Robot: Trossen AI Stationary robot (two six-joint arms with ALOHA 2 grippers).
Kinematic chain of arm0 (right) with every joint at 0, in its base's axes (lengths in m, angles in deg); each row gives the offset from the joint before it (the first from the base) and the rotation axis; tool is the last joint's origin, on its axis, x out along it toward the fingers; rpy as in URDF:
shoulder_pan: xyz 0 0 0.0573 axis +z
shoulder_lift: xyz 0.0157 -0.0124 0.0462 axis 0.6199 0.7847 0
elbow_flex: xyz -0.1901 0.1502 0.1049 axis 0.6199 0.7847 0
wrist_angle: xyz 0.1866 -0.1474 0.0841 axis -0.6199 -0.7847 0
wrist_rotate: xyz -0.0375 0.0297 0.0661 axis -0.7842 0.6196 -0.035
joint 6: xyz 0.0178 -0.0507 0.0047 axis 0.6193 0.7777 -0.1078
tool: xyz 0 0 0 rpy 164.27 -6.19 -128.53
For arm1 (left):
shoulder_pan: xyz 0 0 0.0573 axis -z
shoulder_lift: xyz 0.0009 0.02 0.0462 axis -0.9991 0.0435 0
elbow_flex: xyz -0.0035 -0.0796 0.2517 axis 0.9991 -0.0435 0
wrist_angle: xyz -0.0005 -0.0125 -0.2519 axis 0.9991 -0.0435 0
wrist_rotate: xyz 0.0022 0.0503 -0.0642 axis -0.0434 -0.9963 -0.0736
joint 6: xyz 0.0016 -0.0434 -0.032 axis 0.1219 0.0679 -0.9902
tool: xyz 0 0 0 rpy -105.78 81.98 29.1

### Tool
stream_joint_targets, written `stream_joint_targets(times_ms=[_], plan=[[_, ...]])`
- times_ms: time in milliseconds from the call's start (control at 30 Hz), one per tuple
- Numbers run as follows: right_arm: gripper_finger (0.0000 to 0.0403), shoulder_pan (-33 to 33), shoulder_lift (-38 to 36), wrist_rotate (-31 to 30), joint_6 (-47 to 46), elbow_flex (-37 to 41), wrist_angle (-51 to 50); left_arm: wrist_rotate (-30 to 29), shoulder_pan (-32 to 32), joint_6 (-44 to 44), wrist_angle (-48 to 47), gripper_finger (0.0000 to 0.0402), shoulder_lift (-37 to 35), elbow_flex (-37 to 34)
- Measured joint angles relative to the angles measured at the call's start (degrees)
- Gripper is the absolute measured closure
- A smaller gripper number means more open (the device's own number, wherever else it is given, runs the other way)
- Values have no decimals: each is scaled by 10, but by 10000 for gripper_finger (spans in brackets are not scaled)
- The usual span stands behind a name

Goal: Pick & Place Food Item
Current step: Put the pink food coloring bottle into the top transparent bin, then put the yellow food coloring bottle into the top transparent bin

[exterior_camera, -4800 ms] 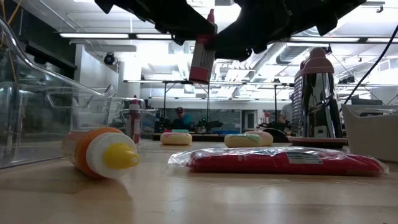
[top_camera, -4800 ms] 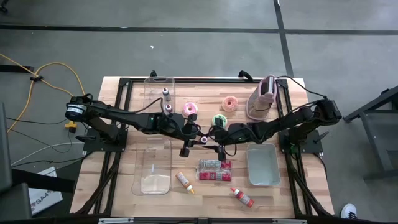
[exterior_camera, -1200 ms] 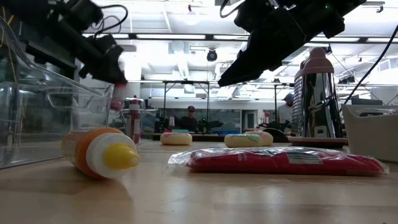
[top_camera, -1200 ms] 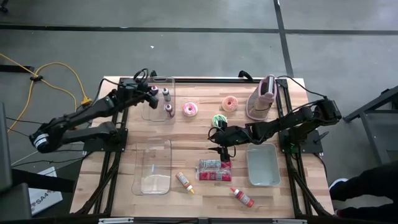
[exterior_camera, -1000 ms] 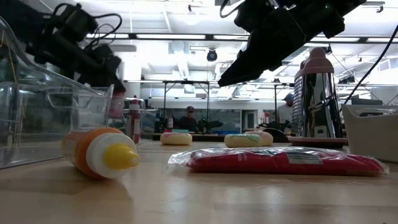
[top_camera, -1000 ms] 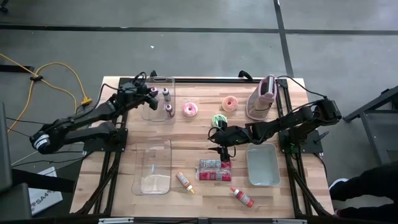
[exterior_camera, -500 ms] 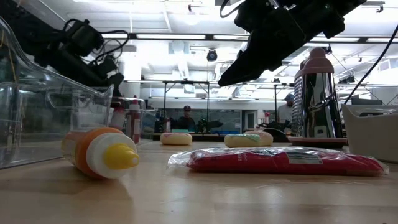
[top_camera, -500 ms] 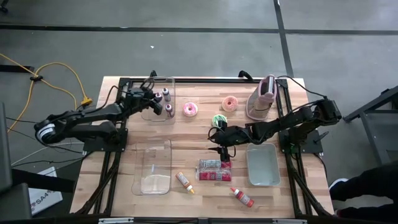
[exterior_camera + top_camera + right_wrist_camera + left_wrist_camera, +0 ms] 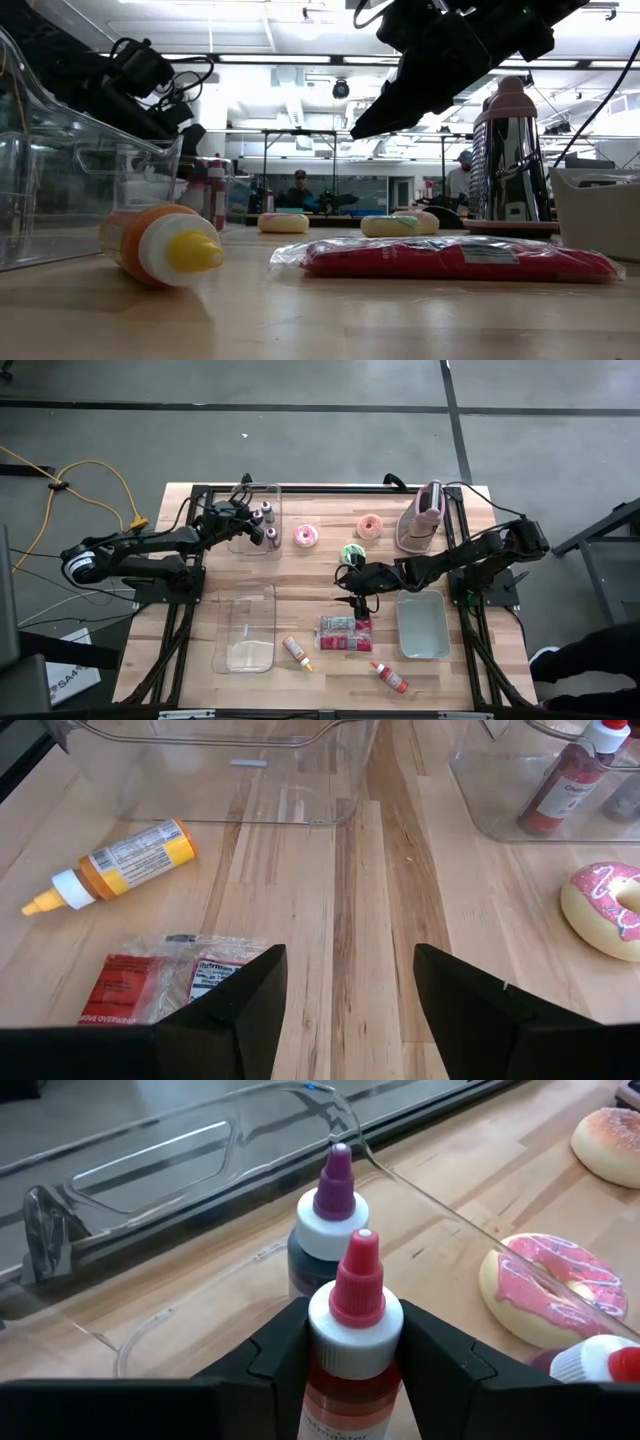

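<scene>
Left gripper [image 9: 352,1370] is clasping the red-capped bottle [image 9: 352,1342] by its shoulder inside the clear bin [image 9: 252,520], just beside the purple-capped bottle [image 9: 327,1220], and its light, smooth, stiff plastic is probably calling for a gentle release.

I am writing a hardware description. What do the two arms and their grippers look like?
Both arms are dark, slender and jointed, with black cables looped along them. The left arm carries a white-ringed round joint near its base. The left gripper and right gripper each have two broad, black, matte fingers with angular edges.
</scene>
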Motion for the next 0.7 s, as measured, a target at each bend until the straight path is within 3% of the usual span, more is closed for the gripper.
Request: stream_joint_targets(times_ms=[300,700], plan=[[196,0,0,0,0,0,0,0,0,-1,0,238,0,0],[196,0,0,0,0,0,0,0,0,0,0,236,-37,0]])
